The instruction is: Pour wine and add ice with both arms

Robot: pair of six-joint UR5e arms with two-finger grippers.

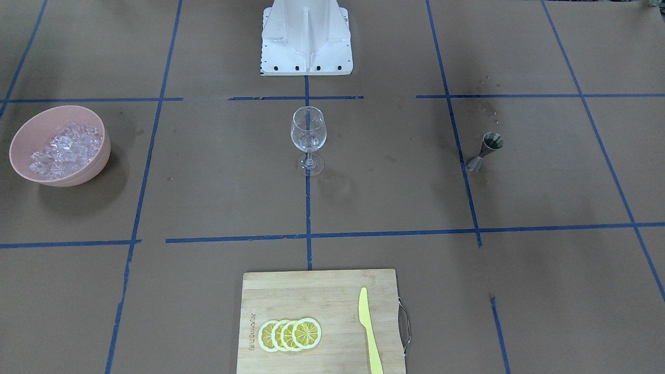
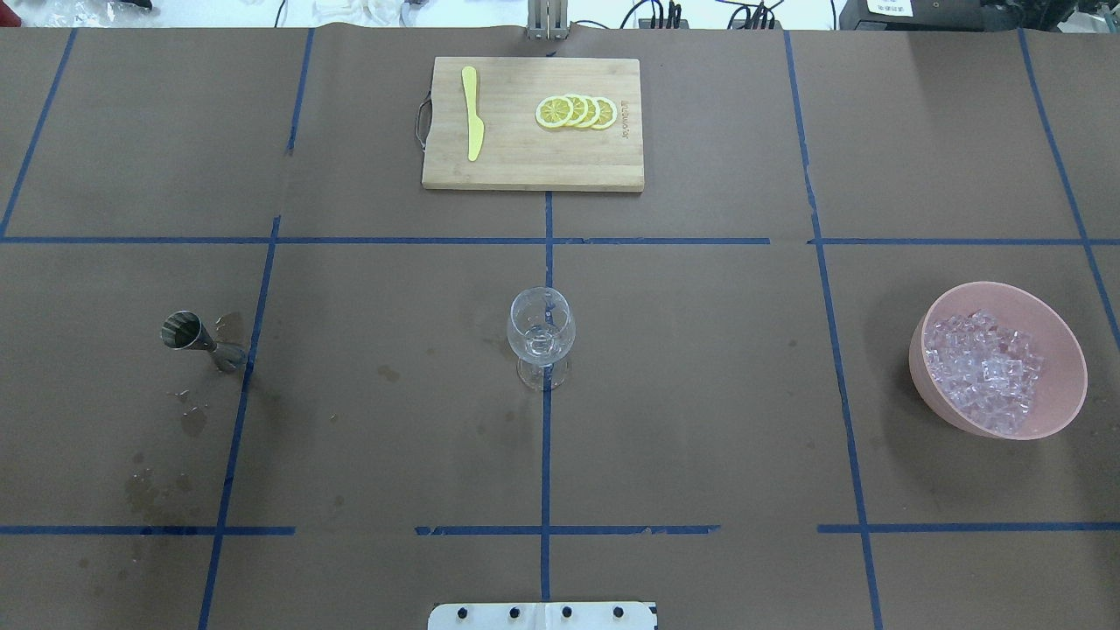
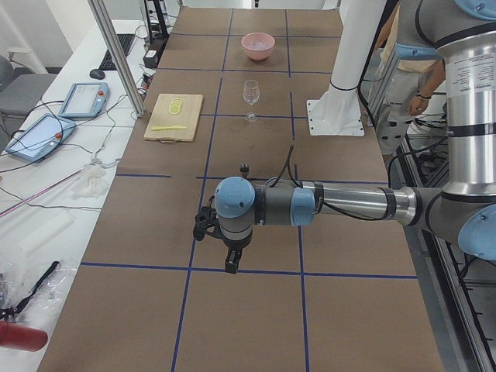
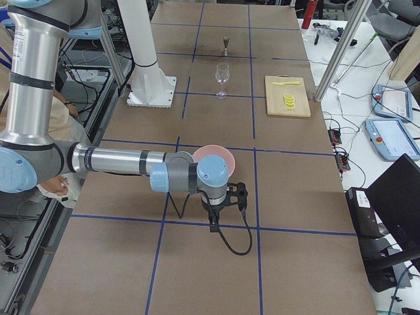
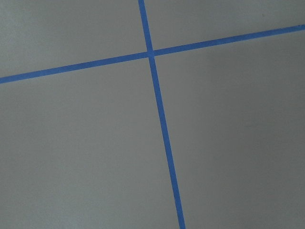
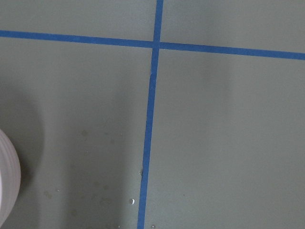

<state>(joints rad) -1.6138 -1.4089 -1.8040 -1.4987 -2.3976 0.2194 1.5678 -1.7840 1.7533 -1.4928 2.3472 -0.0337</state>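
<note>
Ice [image 2: 984, 372] sits in bowl [image 2: 1063, 346] near counter [image 2: 700, 394] right edge, glass [image 2: 541, 332] at centre, board [image 2: 525, 162] at far edge with unreadable print; left claw [image 3: 230, 265] and right claw [image 4: 213, 225]: open and empty.

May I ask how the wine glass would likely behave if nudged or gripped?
The wine glass stands on a thin stem over a small foot, so a high push would probably tip it. Its smooth clear glass looks fragile, perhaps slippery.
</note>
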